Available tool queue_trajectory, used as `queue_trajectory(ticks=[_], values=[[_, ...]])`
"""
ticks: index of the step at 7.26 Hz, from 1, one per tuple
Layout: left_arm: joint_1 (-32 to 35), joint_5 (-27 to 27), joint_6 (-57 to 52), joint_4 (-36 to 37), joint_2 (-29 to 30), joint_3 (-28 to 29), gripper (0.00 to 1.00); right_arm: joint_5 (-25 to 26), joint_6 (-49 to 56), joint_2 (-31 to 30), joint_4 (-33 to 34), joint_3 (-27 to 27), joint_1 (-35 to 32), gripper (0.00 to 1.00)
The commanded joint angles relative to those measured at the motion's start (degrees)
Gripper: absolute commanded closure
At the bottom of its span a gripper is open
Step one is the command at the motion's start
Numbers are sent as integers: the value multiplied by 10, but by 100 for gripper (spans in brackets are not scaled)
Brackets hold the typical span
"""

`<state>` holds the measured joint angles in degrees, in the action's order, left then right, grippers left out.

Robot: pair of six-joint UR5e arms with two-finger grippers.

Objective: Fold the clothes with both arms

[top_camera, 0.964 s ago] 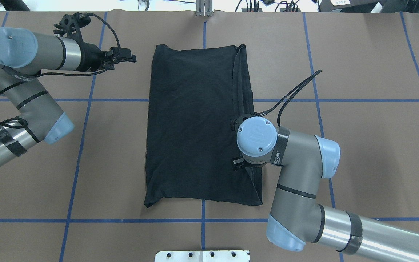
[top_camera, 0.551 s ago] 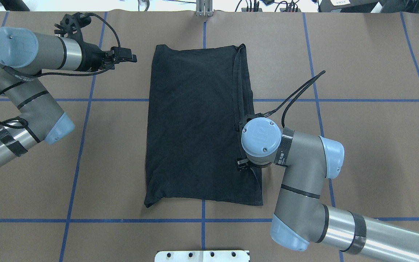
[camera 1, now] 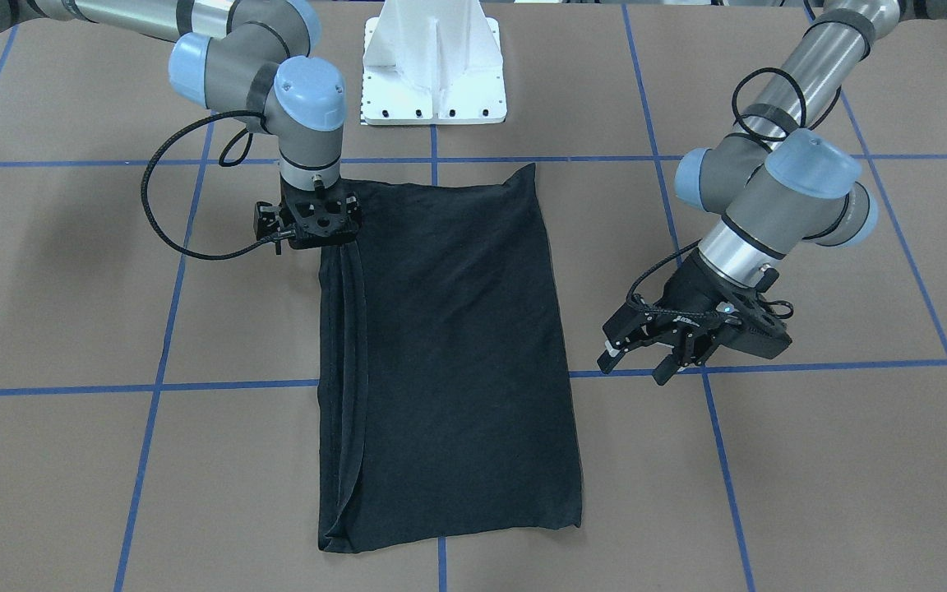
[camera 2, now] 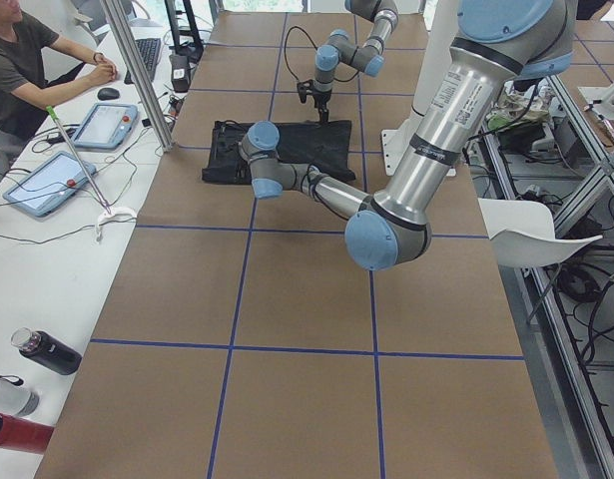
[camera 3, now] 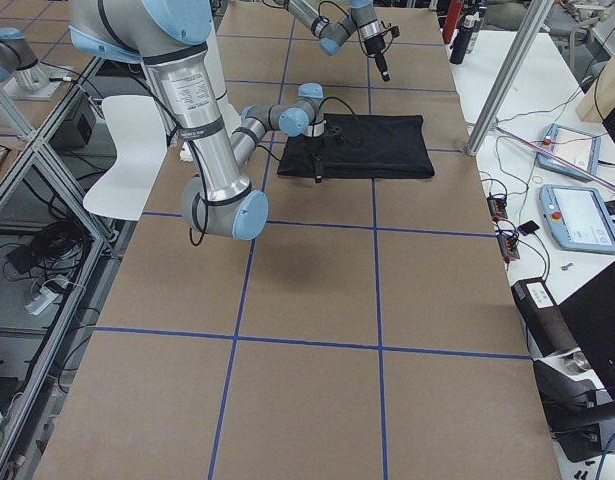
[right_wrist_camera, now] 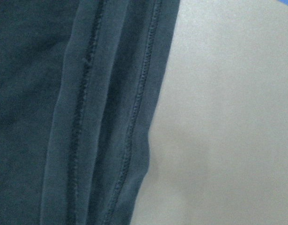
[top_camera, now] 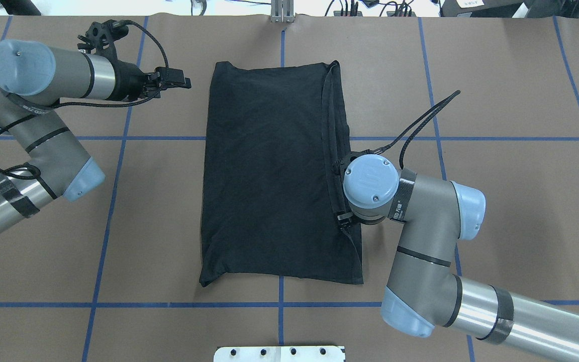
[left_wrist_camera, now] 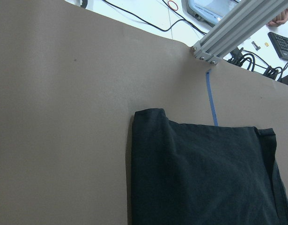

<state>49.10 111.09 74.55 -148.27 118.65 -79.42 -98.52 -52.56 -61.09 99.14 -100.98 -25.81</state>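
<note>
Right claw (camera 1: 315,224) is edging toward the table's (top_camera: 520,100) right edge, above the one T-shirt's (top_camera: 269,171) hem.
Its grip: open and empty; left claw (camera 1: 632,367) is hanging spread.

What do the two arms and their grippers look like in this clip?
The left arm and right arm are grey-silver tubes with light blue joint caps, black bands and looping black cables; the right's wrist band bears white lettering. The left gripper is black, with two fingers.

Looking forward and down from above and behind; facing back steeply from across the table (top_camera: 520,75) (sides mirrored there). Watching far off from both table ends. Riding each wrist, very close, nearest on the right. Sharing the black T-shirt (top_camera: 269,171) throughout.
</note>
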Motion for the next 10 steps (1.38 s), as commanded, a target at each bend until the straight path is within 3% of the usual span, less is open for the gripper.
queue_trajectory(ticks=[1,4,10], values=[[-1,0,1,0,0,0,0,-18,16,-2,0,-8,-25,0],[-3,0,-1,0,-1,1,0,-22,14,30,-1,-8,-10,0],[-2,0,-1,-1,0,6,0,-2,16,26,-1,6,17,0]])
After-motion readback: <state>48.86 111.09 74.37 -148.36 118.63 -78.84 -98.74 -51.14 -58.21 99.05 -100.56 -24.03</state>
